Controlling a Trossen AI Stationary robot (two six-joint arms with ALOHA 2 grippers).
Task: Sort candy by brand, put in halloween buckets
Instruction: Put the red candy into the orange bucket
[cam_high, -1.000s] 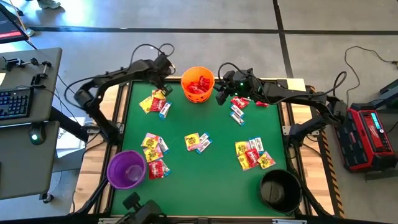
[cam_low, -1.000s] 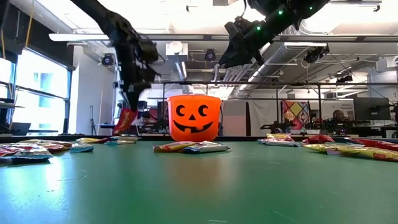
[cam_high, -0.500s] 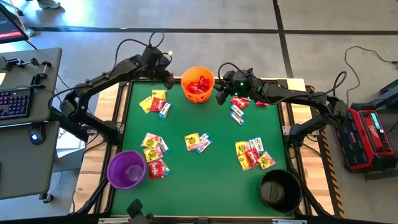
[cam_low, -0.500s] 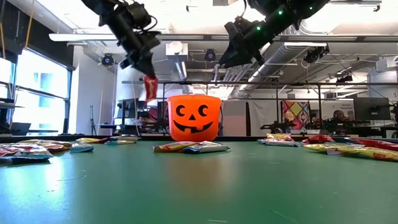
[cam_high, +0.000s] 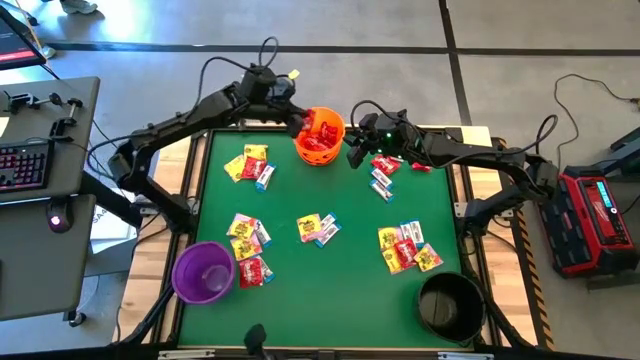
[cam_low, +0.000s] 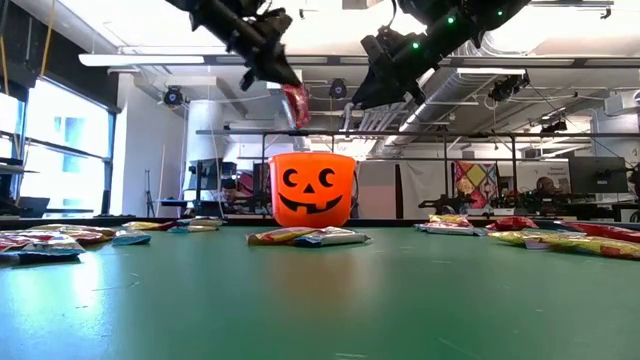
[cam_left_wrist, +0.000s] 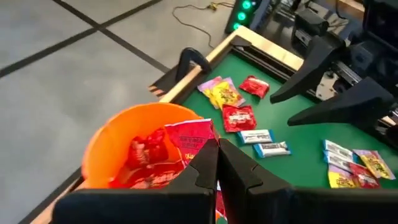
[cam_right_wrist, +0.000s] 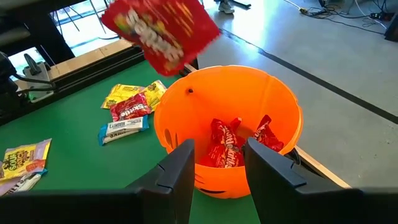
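high view: left gripper (cam_high: 297, 117) is hanging over the orange bucket (cam_high: 330, 149), right gripper (cam_high: 355, 152) just beside it. low view: jaws are pinching a red packet (cam_low: 295, 103) above the bucket's rim. left wrist view: fingers are clamping the packet over red candy inside. right wrist view: right fingers are standing apart, gripping nothing, facing the bucket. risk: the dangling packet may be drifting on release, catching the rim and landing outside.

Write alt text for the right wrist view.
A red candy packet hangs over the orange pumpkin bucket, which already holds several red packets. The right gripper faces the bucket, jaws open and empty; more candy lies on the green table.
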